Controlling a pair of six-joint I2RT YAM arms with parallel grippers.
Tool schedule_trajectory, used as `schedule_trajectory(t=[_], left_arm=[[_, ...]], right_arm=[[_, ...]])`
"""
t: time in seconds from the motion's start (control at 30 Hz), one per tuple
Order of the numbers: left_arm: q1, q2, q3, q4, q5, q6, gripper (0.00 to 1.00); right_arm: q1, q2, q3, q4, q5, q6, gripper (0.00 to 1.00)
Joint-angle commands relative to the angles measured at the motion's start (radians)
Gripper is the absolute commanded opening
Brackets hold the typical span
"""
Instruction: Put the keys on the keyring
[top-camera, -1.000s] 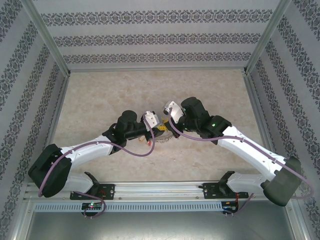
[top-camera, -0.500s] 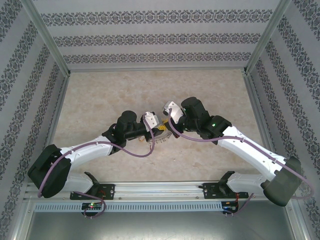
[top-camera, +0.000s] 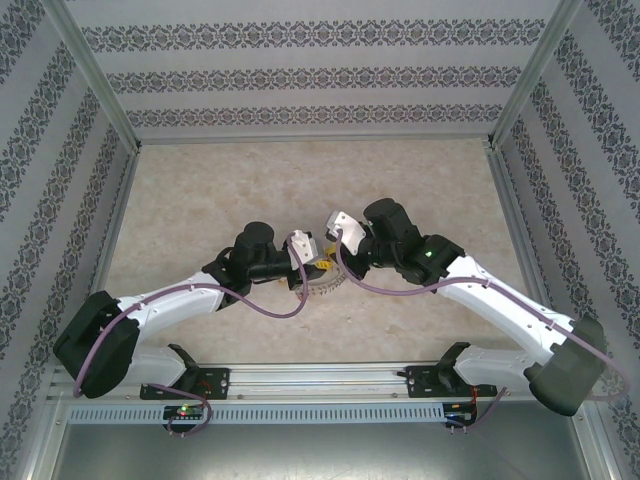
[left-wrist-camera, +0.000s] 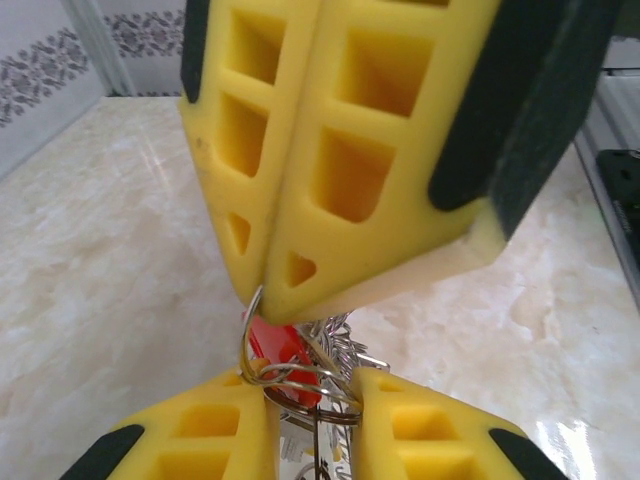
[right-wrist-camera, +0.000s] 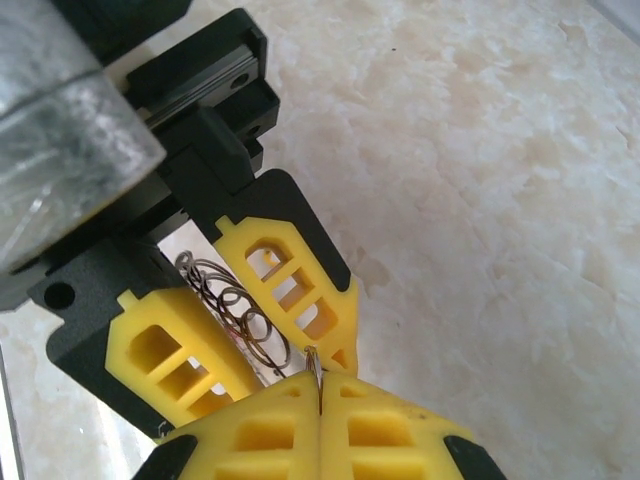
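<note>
Shows the right gripper (right-wrist-camera: 318, 385) pinched fully closed, a thin wire loop (left-wrist-camera: 248, 322) caught at the seam of its tips. Shows the left gripper (left-wrist-camera: 310, 385) directly opposite and tip to tip with it, jaws narrowly apart, with a cluster of small rings (right-wrist-camera: 245, 315) and a red-tagged key (left-wrist-camera: 282, 352) between them; cannot tell whether the pads press the cluster. Places the keyring (top-camera: 326, 286), a fringed grey arc, just beside the meeting tips on their near side, around the middle of the bench (top-camera: 200, 190).
</note>
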Motion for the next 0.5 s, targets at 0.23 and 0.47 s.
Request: schedule_trajectory(t=[0.23,0.47], left_arm=[[-0.009,-0.031,0.041,0.013,0.118,0.034,0.32],[-0.002,-0.059,0.008,0.002,0.056,0.033,0.43]], right_arm=[[-0.016,-0.041,-0.043,0.058,-0.014,-0.083,0.0],[-0.023,-0.066,-0.054,0.07,-0.051,-0.04,0.0]])
